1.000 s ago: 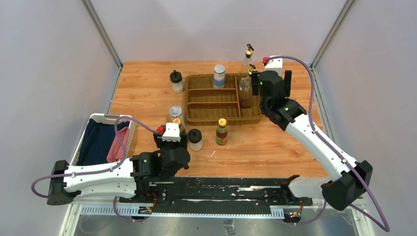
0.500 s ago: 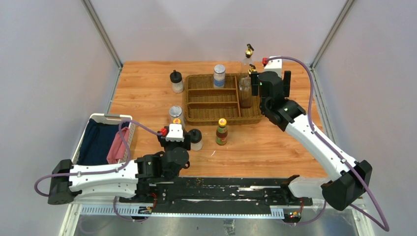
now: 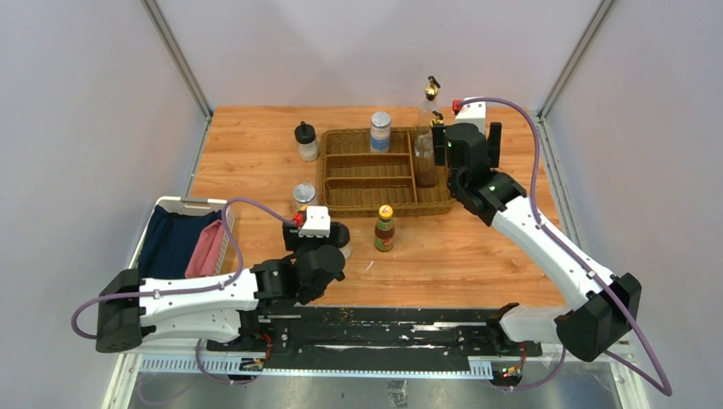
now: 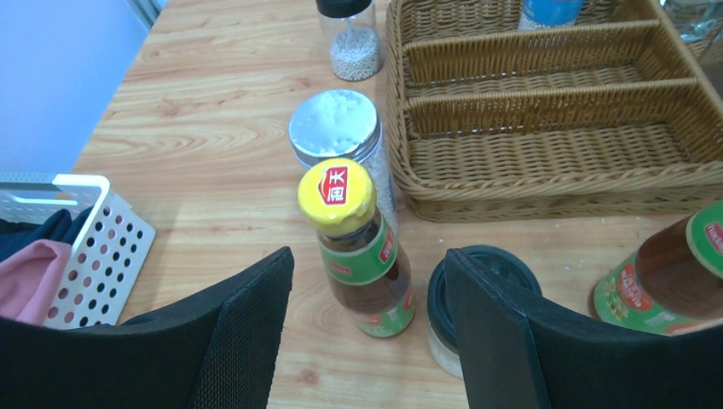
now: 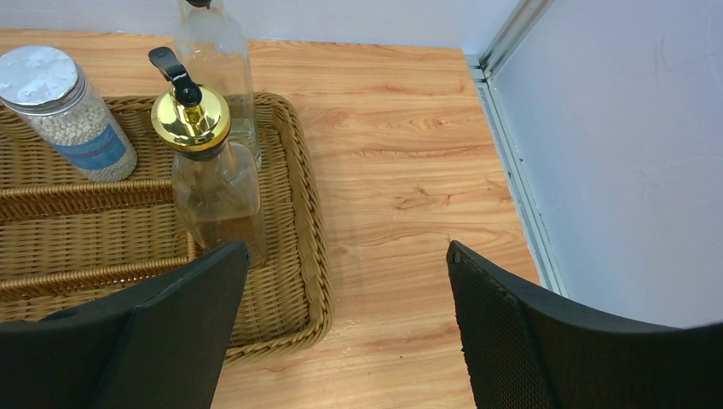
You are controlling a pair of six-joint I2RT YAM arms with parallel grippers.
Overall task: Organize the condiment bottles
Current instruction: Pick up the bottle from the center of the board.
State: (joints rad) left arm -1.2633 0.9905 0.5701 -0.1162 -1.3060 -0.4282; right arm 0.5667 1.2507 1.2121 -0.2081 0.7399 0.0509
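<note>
My left gripper (image 4: pixel 367 256) is open, its jaws on either side of a yellow-capped red/green-labelled sauce bottle (image 4: pixel 362 256) without touching it. A black-lidded jar (image 4: pixel 477 294) stands against the right finger, and a silver-lidded shaker (image 4: pixel 337 132) stands behind the bottle. The second sauce bottle (image 3: pixel 384 228) stands to the right. My right gripper (image 5: pixel 345 251) is open and empty beside the wicker tray's right rim (image 5: pixel 311 256). One gold-spouted cruet (image 5: pixel 209 162) stands in the tray, the other (image 5: pixel 213 51) behind it. A shaker (image 3: pixel 380 130) stands in the tray's back; a second black-lidded jar (image 3: pixel 306 142) stands left of it.
A white perforated basket (image 3: pixel 183 204) holding dark and pink cloths sits at the near left, also in the left wrist view (image 4: pixel 94 247). The tray's middle and front left compartments (image 4: pixel 546 149) hold nothing. A metal frame post and wall (image 5: pixel 511 51) bound the table on the right.
My left arm has moved right and forward, bringing its open jaws around the yellow-capped sauce bottle. My right gripper has shifted slightly, staying open by the cruet.
</note>
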